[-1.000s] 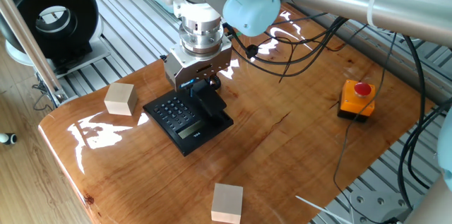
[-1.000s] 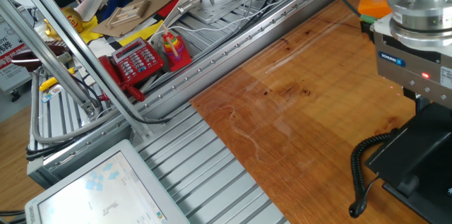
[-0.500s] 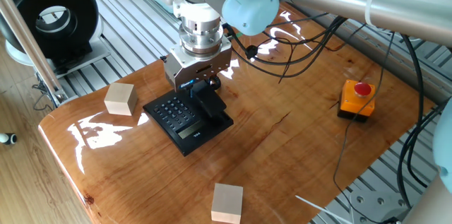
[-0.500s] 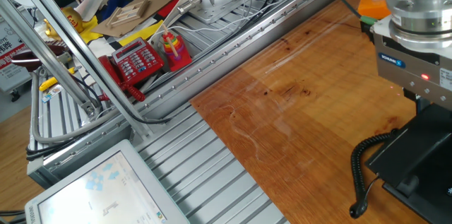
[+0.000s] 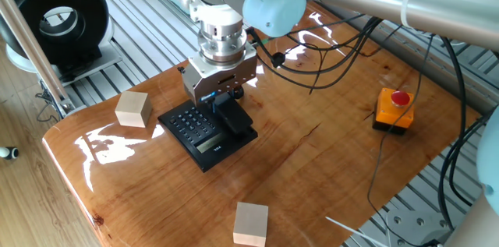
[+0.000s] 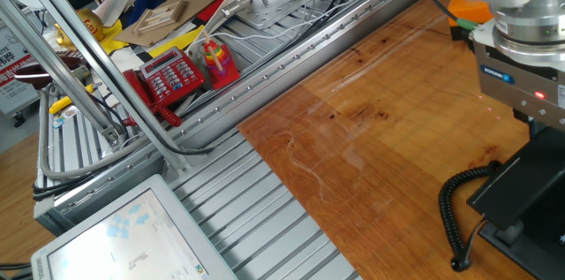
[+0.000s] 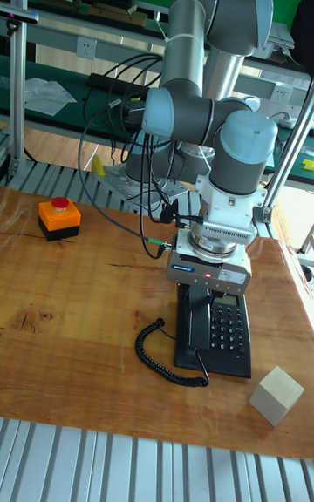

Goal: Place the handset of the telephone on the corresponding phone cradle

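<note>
The wooden table (image 5: 312, 161) fills the middle of one fixed view. On it the black phone (image 5: 204, 128) lies left of centre. A wooden cube (image 5: 132, 109) stands at the left, another cube (image 5: 251, 224) near the lower edge. An orange box (image 5: 394, 110) with a red button sits at the right.

A robotics lab, by the look of it: a wooden table (image 5: 312, 161) sits on ribbed aluminium framing (image 6: 265, 218), cables (image 5: 335, 52) trail everywhere, an orange box (image 5: 392, 110) with a red button, cluttered shelves (image 7: 70, 10) behind.
</note>
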You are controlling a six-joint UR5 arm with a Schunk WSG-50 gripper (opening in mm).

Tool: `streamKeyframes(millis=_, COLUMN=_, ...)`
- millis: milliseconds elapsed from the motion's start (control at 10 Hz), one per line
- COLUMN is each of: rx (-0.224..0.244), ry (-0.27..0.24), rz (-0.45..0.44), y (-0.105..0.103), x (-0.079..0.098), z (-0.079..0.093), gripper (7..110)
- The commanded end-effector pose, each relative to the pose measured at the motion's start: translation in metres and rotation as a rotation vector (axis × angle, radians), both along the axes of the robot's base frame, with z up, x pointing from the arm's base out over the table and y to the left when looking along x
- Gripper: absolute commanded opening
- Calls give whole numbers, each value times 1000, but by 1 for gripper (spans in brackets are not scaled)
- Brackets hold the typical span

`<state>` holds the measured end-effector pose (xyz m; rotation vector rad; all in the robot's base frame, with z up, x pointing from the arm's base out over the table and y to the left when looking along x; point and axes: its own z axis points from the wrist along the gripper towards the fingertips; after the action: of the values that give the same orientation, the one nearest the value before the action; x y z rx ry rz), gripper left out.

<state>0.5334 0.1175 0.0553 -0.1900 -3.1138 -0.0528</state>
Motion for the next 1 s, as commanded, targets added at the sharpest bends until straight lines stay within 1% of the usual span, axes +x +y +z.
streamKeyframes(millis=0, rx=13, ry=35, rz=-2, y=2, x=-8, z=2, gripper=7)
streamKeyframes(millis=200, rx=21, ry=34, rz=0, y=1, x=-6, z=4, gripper=7)
streamKeyframes(millis=400, rx=15, ry=34, rz=0, y=-3, x=-4, z=5, gripper=7)
streamKeyframes(millis=500, rx=21, ry=33, rz=4, y=-6, x=-1, z=7, gripper=7)
streamKeyframes(millis=800, rx=15, ry=52, rz=5, y=-10, x=-3, z=4, gripper=7)
streamKeyframes(millis=900, rx=15, ry=69, rz=5, y=-9, x=-7, z=5, gripper=7)
